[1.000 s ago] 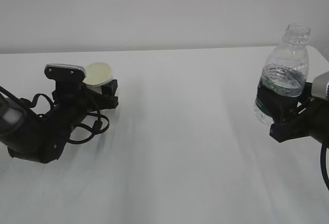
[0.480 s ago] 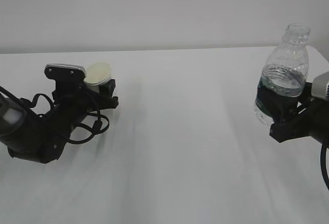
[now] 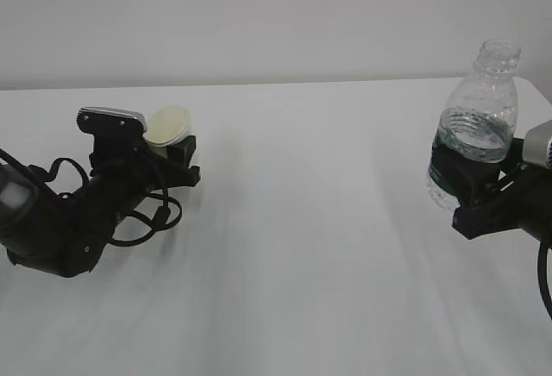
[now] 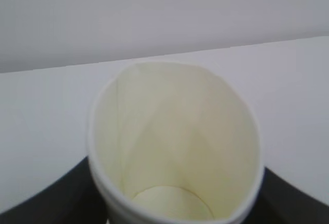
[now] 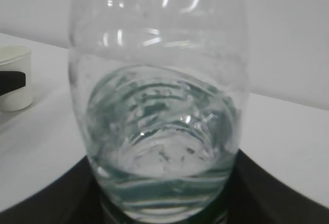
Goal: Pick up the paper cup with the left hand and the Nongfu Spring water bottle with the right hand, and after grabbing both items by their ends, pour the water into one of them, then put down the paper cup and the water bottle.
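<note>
On your left, the left hand (image 3: 177, 159) lies low over the white table (image 3: 302, 221) with its fingers on either side of the paper cup (image 3: 166, 126). The arm and its cables cover the cup's lower wall in the exterior view, so you see only the rim and the cream inside. In the left wrist view the paper cup (image 4: 175, 147) fills the picture; its rim looks squeezed to an oval and the dark fingers (image 4: 46, 203) sit against both sides, so the hand is clamped on the cup. The cup's base is cut off at the bottom edge, and you cannot tell whether it rests on the table.

On your right, the right hand (image 3: 470, 188) grips the Nongfu Spring water bottle (image 3: 479, 122) around its dark label band, holding it clear of the table and leaning slightly. The neck is open. The water (image 3: 473, 139) fills the lower half. The arm itself runs off the right edge. In the right wrist view the bottle (image 5: 159, 100) blocks most of the scene; its neck and base are cropped, and the water (image 5: 162, 147) blurs whatever is behind. The cup (image 5: 14, 77) shows small at the far left, partly crossed by a dark finger.
</note>
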Tool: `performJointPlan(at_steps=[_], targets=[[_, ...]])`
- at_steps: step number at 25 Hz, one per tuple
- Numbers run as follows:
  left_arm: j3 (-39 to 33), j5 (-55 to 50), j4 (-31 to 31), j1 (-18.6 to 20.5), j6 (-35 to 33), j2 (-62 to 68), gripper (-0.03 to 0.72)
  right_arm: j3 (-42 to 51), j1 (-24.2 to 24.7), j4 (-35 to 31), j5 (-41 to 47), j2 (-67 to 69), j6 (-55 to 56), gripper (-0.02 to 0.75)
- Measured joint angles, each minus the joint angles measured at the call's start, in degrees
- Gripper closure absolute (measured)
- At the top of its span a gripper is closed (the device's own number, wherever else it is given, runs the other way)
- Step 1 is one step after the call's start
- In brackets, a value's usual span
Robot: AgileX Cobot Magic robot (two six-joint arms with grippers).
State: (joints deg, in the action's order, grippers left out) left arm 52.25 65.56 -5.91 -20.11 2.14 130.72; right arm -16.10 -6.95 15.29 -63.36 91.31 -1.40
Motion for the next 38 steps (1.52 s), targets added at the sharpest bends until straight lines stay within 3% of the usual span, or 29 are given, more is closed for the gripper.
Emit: performJointPlan(at_steps=[6, 12, 18, 38], targets=[[-6.0, 0.0, 5.9, 0.0, 0.0, -5.7, 0.242, 0.0, 0.0, 0.0, 0.0, 0.0, 0.0, 0.311], [-11.8, 0.0, 17.1, 0.0, 0.7, -12.4, 0.242, 0.0, 0.0, 0.0, 0.0, 0.0, 0.0, 0.311], [-13.3, 0.0, 30.9, 0.0, 8.9, -16.7, 0.242, 0.0, 0.0, 0.0, 0.0, 0.0, 0.0, 0.311], [-13.4, 0.0, 63.7, -0.1, 27.9, -18.6, 0.241, 1.3, 0.0, 0.0, -0.1, -0.3, 1.4, 0.311]])
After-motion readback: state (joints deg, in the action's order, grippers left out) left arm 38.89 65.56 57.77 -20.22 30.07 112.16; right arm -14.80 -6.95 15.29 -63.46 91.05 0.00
